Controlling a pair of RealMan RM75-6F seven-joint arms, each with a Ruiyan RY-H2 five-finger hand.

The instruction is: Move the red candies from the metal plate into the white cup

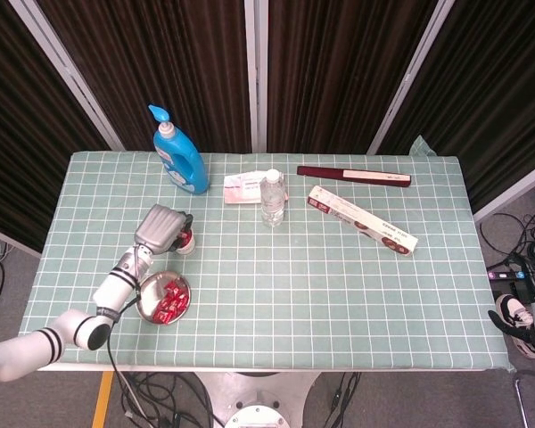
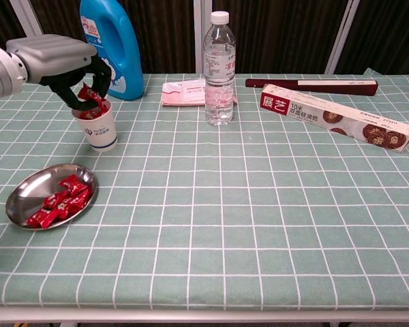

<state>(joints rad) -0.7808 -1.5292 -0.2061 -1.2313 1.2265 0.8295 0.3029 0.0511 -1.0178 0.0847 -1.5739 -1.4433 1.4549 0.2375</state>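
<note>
My left hand (image 2: 61, 61) (image 1: 163, 228) hovers right over the white cup (image 2: 99, 129), pinching a red candy (image 2: 90, 95) at the cup's mouth. More red candies lie inside the cup. In the head view the hand hides most of the cup (image 1: 187, 245). The metal plate (image 2: 27, 193) (image 1: 149, 291) sits in front of the cup near the table's front left corner, with several red candies (image 2: 58, 202) (image 1: 168, 300) on its right half. My right hand (image 1: 533, 323) hangs off the table's right side, its fingers not discernible.
A blue detergent bottle (image 2: 111, 46) stands behind the cup. A clear water bottle (image 2: 219, 68) and a pink packet (image 2: 185, 92) are at mid-back. A long cookie box (image 2: 335, 126) and a dark red flat case (image 2: 312, 86) lie at the back right.
</note>
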